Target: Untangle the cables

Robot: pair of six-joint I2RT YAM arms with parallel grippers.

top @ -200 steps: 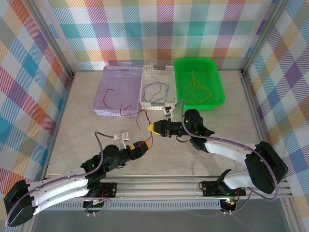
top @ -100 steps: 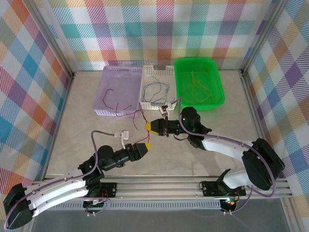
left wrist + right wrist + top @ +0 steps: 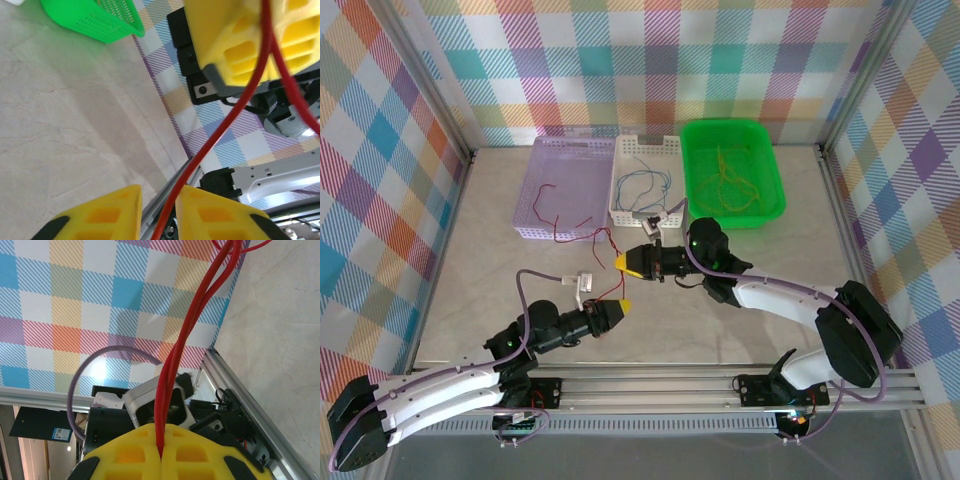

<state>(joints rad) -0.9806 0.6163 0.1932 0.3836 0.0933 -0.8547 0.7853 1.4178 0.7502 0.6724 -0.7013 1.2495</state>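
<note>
No words or numbers can be read anywhere. A small blue-and-white sticker sits on a dark board, but it is too tiny to read.

**A:** Left arm?
**B:** Held well above the surface, reaching right; the left end effector has its jaws narrowly apart.
**A:** Right arm?
**B:** Elbow bent, reaching left; the right end effector pinches the red cable between closed fingers.
</note>
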